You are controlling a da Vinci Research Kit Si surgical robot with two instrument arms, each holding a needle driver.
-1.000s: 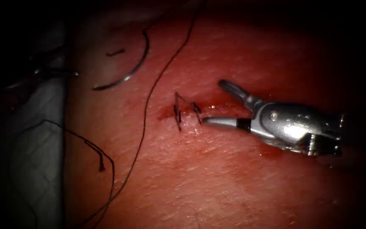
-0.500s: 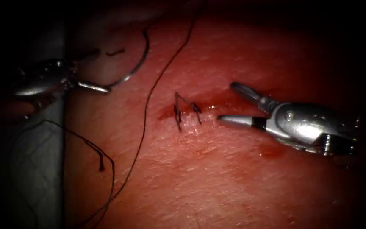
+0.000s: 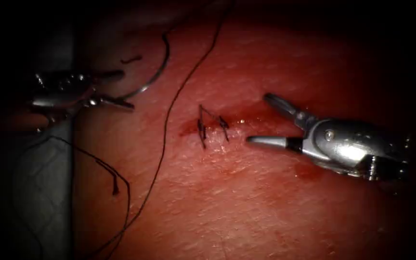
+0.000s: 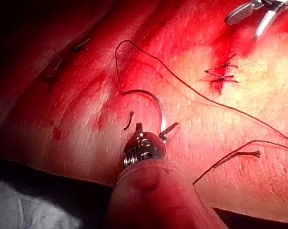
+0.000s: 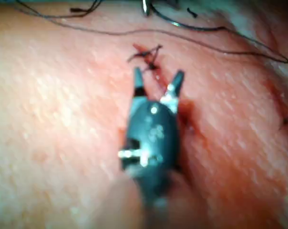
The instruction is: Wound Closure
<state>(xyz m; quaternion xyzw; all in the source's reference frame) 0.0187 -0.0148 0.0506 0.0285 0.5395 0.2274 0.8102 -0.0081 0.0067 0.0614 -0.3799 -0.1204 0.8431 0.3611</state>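
The needle (image 3: pixel 152 72), a thin steel curve, lies loose on the tissue (image 3: pixel 246 207) at the far left, well left of the cut (image 3: pixel 217 126), not in the tissue. Its arc bows to the right, one end far, the other near and left. The left tool (image 3: pixel 121 89) is right at that near end, jaws apart either side of the curve in the left wrist view, and it looks as if nothing is gripped. It is by far the nearer arm. The right tool (image 3: pixel 258 120) sits just right of the cut, jaws wide apart, holding nothing. Dark stitches (image 3: pixel 210 126) cross the glossy wet cut. Fine dark thread (image 3: pixel 167 120) runs far to near, left of the cut, and a cut end (image 3: pixel 114 185) lies near left.
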